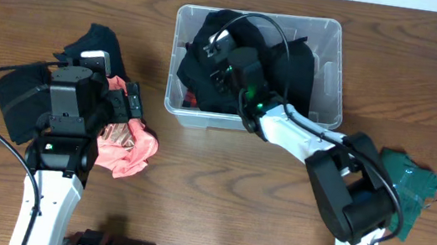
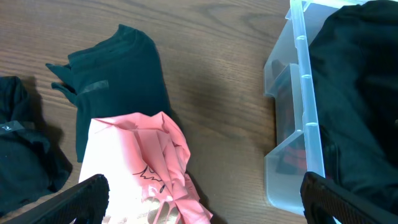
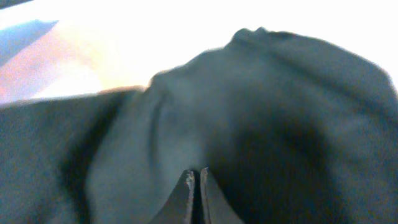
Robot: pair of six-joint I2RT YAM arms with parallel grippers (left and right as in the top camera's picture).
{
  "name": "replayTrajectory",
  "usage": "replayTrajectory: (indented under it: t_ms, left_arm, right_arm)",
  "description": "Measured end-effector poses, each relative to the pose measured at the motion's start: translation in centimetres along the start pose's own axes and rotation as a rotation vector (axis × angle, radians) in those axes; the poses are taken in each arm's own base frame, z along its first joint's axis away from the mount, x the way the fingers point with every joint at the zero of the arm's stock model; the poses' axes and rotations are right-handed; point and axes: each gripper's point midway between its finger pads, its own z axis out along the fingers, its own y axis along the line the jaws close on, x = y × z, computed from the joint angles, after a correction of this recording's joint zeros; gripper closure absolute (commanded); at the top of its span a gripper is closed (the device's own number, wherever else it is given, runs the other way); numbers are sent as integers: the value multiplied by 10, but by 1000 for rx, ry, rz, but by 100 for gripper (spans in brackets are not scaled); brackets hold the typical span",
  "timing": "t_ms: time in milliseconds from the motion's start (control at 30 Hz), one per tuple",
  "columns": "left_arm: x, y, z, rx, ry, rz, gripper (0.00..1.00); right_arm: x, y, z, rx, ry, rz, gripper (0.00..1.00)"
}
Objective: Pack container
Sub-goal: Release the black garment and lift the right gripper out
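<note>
The container (image 1: 330, 78), a clear plastic tub, stands at the back centre and holds black clothes (image 1: 294, 61). My right gripper (image 1: 210, 45) reaches into its left part. In the right wrist view its fingers (image 3: 194, 183) are shut, tips together against the black cloth (image 3: 280, 106). My left gripper (image 1: 127, 119) is open over a pink garment (image 1: 134, 150) left of the tub. In the left wrist view its fingers (image 2: 205, 211) are spread wide over the pink garment (image 2: 155, 162), with the container (image 2: 298, 118) at the right.
Black garments (image 1: 15, 96) lie at the far left and behind the left arm (image 1: 102, 41). A dark green garment (image 1: 405, 185) lies at the right. In the left wrist view a dark teal garment (image 2: 118, 81) lies beyond the pink one, and black cloth (image 2: 18, 149) lies at the left.
</note>
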Motion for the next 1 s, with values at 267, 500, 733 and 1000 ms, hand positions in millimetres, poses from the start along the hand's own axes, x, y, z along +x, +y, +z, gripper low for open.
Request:
replayTrajectory:
  t_ms: [267,500,733,1000]
  left_arm:
    - [0,0,0,0,0,0,2]
    - [0,0,0,0,0,0,2]
    - [0,0,0,0,0,0,2]
    - [0,0,0,0,0,0,2]
  right_arm:
    - [-74,-32,-36,107,-177,8,99]
    - [-55,-31,-19,116,-155,22,99]
    - [-12,-39,18,147,-154,40,99]
    - [19,-37,34,135,-50,49,99]
